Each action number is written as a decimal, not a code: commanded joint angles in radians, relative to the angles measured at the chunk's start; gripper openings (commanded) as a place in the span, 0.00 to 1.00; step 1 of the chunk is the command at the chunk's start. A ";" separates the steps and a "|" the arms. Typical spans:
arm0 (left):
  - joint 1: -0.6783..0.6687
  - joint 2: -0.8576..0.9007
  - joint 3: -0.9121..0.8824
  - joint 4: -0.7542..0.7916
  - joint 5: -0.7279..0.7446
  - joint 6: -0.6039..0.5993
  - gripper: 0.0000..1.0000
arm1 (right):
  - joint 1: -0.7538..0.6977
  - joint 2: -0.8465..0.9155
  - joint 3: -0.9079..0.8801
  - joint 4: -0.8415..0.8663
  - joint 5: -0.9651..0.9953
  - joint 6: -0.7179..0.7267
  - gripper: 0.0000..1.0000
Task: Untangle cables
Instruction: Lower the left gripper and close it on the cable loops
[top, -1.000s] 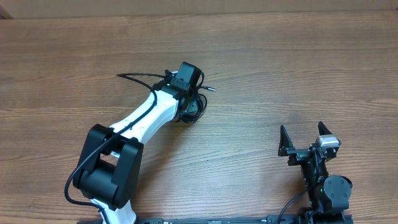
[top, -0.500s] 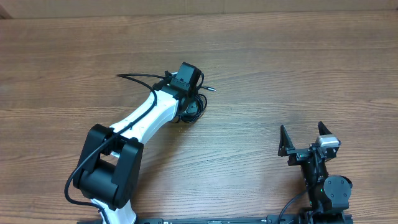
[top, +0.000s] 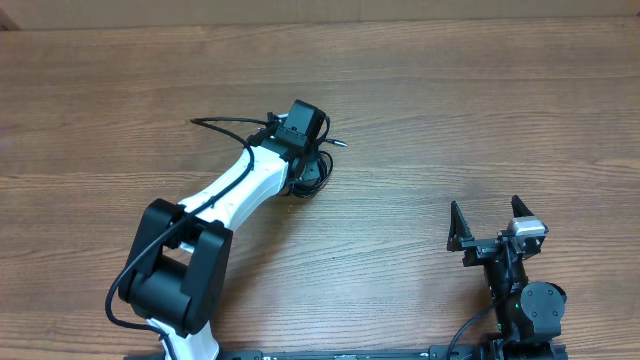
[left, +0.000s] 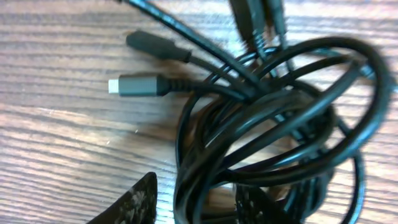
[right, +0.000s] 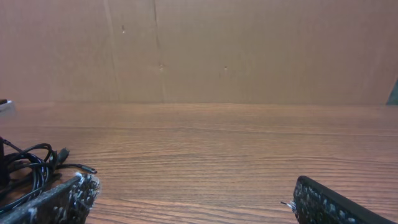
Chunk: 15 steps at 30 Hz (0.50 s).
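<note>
Apparently the cables (left: 273, 118) lie loose inside the left gripper (left: 196, 202).

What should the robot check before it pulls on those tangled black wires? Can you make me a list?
1. Are the cables inside the left gripper? Ok, several strands run between its fingers.
2. Is the left grip tight on them? Not ok, they lie loose.
3. Is the right gripper open and empty? Ok.
4. Is the right gripper close enough to help? Not ok, it sits far off to the side, touching no wire.
5. Is there a plug end to grab? Ok, a grey-tipped plug sticks out of the bundle over the table.
6. Are the loops apart? Not ok, they cross in one knot.
</note>
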 joint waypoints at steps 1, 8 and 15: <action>-0.006 0.034 -0.022 -0.011 -0.014 0.005 0.40 | -0.002 -0.009 -0.010 0.006 0.013 0.003 1.00; -0.006 0.047 -0.024 0.005 -0.014 0.004 0.37 | -0.002 -0.009 -0.010 0.006 0.013 0.003 1.00; -0.006 0.047 -0.021 0.010 -0.013 0.005 0.43 | -0.002 -0.009 -0.010 0.005 0.013 0.003 1.00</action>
